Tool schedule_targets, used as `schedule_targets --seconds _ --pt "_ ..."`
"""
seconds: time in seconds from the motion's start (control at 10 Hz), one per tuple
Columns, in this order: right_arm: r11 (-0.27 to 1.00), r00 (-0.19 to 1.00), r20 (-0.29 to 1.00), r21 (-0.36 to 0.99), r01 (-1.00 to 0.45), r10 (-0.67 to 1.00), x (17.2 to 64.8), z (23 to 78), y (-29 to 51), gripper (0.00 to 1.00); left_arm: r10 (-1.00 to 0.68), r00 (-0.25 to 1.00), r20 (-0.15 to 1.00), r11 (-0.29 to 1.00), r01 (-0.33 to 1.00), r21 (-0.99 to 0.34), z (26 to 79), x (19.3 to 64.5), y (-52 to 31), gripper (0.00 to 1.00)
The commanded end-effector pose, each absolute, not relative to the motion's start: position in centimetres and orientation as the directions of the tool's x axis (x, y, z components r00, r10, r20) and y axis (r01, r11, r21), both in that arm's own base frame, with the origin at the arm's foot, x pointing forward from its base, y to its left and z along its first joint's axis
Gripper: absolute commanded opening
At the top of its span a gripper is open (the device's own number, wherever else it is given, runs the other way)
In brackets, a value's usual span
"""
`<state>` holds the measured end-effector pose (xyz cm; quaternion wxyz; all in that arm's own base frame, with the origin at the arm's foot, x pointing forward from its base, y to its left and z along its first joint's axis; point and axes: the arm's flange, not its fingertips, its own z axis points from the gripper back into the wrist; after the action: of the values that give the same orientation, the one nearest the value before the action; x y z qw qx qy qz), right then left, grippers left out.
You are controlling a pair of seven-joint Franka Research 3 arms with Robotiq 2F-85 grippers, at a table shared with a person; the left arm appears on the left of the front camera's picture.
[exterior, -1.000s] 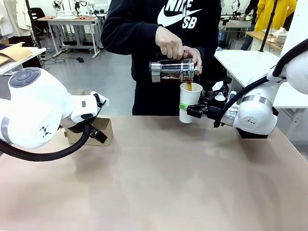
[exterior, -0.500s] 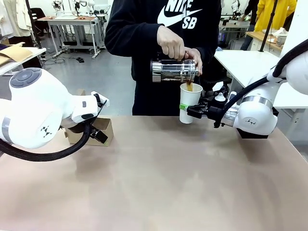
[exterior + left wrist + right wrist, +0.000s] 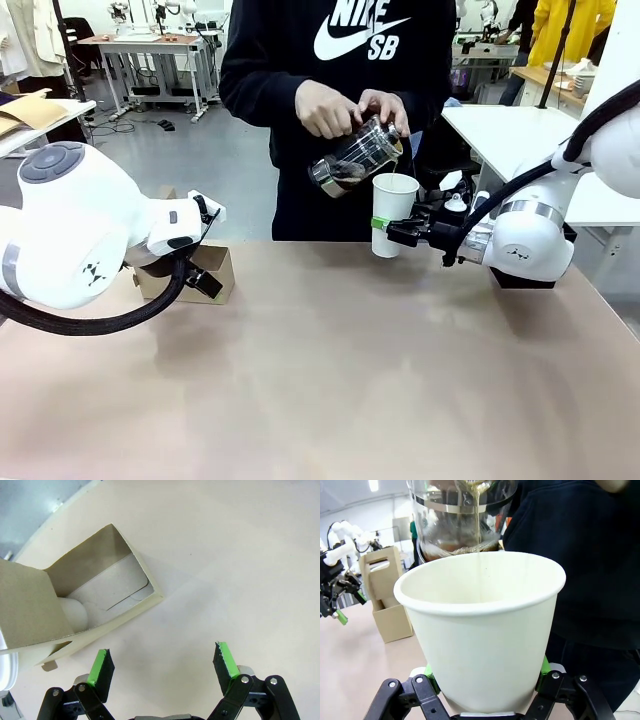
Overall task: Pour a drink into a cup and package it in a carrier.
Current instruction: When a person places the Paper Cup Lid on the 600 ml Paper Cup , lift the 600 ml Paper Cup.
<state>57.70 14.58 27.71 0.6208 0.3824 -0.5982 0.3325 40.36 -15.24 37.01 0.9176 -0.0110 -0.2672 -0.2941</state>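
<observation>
Two hands (image 3: 340, 106) of person tilt clear cylindrical glass jar (image 3: 355, 158), metal-banded; thin amber drink (image 3: 479, 525) streams into cup (image 3: 394, 212); cup white tapered paper, rolled rim, open-topped, clamped a little below mid-height by right gripper (image 3: 390, 228) at table's (image 3: 350, 380) 1 o'clock; carrier (image 3: 212, 268), matte brown cardboard box, at 10 o'clock, partly hidden by left arm; left gripper (image 3: 162, 660) spread wide beside it, holding nothing; white rounded shape inside carrier unclear.

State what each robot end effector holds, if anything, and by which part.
Right end effector: plain white tapered paper cup, gripped around its wall a little below mid-height. Left end effector: open, holds nothing.
</observation>
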Motion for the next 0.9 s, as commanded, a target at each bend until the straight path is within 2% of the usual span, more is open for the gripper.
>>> schedule_targets --seconds 0.0,0.8 --pt "0.494 0.065 0.996 0.083 -0.866 -0.053 57.71 27.91 14.88 0.81 -0.533 0.684 0.498 0.827 0.545 0.135 37.04 40.36 -15.19 1.00" --pt "0.494 0.065 0.996 0.083 -0.866 -0.053 57.71 27.91 14.88 0.81 -0.533 0.684 0.498 0.827 0.545 0.135 37.04 40.36 -15.19 1.00"
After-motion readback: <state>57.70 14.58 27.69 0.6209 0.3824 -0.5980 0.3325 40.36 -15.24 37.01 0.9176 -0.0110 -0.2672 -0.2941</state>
